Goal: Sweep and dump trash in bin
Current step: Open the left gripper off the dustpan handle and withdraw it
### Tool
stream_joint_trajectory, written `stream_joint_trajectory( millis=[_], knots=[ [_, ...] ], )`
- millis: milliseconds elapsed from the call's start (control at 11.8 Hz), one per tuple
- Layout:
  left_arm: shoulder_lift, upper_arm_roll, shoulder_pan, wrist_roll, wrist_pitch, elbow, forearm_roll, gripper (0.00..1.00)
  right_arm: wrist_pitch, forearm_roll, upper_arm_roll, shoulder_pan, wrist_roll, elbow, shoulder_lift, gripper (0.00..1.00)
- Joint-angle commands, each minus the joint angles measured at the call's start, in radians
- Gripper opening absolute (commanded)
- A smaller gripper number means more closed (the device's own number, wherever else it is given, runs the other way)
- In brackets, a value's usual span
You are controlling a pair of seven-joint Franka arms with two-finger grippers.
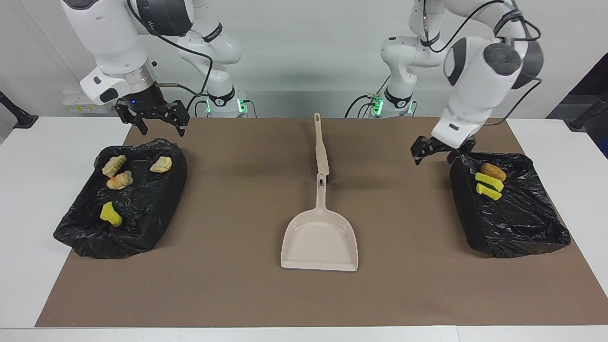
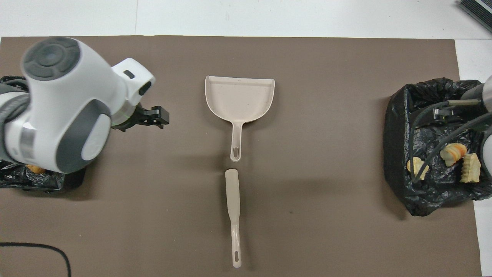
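The trash lies in two black bag-lined bins. The bin (image 1: 156,223) at the right arm's end holds three tan chunks (image 1: 119,180) and a yellow sponge piece (image 1: 110,213). The bin (image 1: 522,228) at the left arm's end holds a brown chunk (image 1: 492,171) and two yellow sponge pieces (image 1: 489,182). My right gripper (image 1: 159,121) is open and empty above its bin. My left gripper (image 1: 439,152) is open and empty, raised beside its bin on the side toward the table's middle. It also shows in the overhead view (image 2: 155,117).
A beige dustpan (image 1: 319,237) lies mid-table on the brown mat, handle toward the robots. A beige brush (image 1: 321,145) lies in line with it, nearer to the robots. In the overhead view the left arm hides most of its bin (image 2: 23,181).
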Motion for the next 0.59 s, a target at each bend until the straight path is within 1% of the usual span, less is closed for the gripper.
stream_joint_trajectory(
  millis=[0,169,339,508],
  knots=[
    [-0.062,-0.008,0.098,0.138,-0.014,-0.047,0.007,1.0,-0.017,0.017,0.007,-0.012,0.016,0.009,0.001,1.0],
    [-0.088,-0.003,0.136,0.16,-0.014,-0.01,0.007,1.0,-0.017,0.017,0.007,-0.012,0.016,0.011,0.001,1.0],
    [-0.105,-0.006,0.137,0.157,-0.023,0.062,0.007,1.0,-0.017,0.017,0.007,-0.012,0.016,0.011,0.001,1.0],
    [-0.105,-0.015,0.131,0.155,-0.143,0.167,0.009,1.0,-0.017,0.017,0.007,-0.012,0.016,0.009,0.001,1.0]
  ],
)
